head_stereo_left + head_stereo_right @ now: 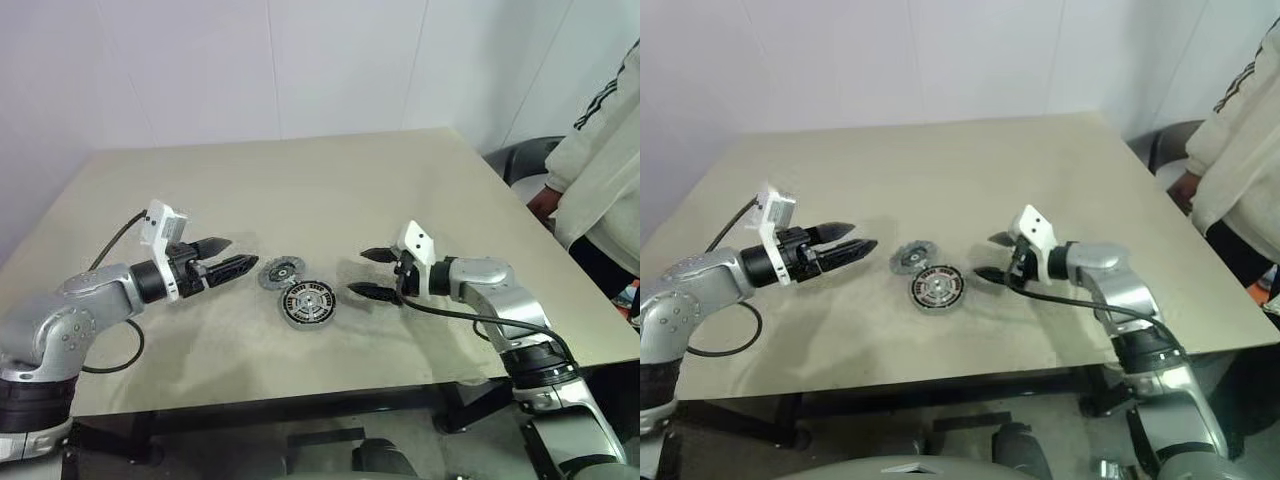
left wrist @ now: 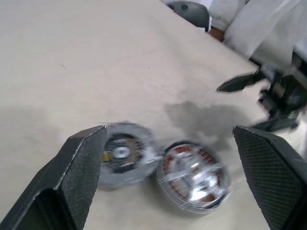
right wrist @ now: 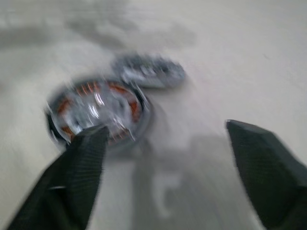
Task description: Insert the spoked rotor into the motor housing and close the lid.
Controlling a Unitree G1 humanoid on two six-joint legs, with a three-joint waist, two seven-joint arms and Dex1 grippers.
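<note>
Misalignment is the risk: the spoked rotor (image 2: pixel 194 175) seems seated in the motor housing (image 1: pixel 309 303), the lid (image 1: pixel 281 272) touching beside. Left gripper (image 1: pixel 232 257) and right gripper (image 1: pixel 371 273) (both agape, empty) could knock either.

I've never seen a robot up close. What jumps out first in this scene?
Two black-fingered hands face each other over a beige table, the left hand and the right hand, both open and holding nothing. Between them lie two round metal parts side by side: the motor housing with copper windings and shiny spokes showing inside it, and the grey notched lid just beyond it. A person in a pale sleeve stands at the table's right edge.
</note>
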